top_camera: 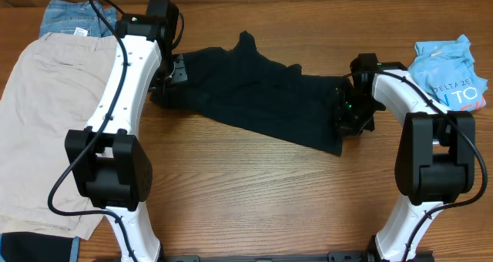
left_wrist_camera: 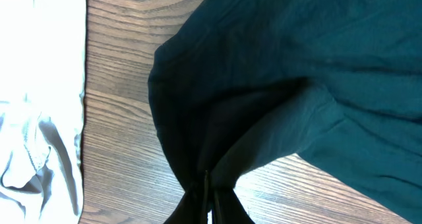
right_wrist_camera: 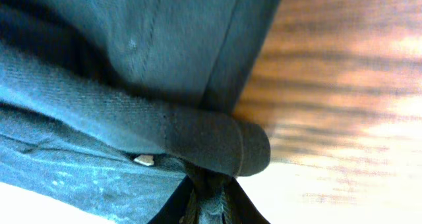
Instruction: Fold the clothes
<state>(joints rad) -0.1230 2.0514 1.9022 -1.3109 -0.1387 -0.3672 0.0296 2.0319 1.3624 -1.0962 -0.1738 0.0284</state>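
- Counter [top_camera: 254,200]: wood, carries every item listed here.
- Beige shorts [top_camera: 46,115]: laid flat at the far left of the frame, apart from my work.
- Black T-shirt [top_camera: 269,100]: upper centre, with its long axis running left to right and dipping toward the right, strung between both tools.
- Left tool [top_camera: 171,71]: at the shirt's left end, clenched on bunched cloth.
- Right tool [top_camera: 348,112]: at the right end, part open at the hem. I judge neither arm nearer, but the next move is the right tool's alone.
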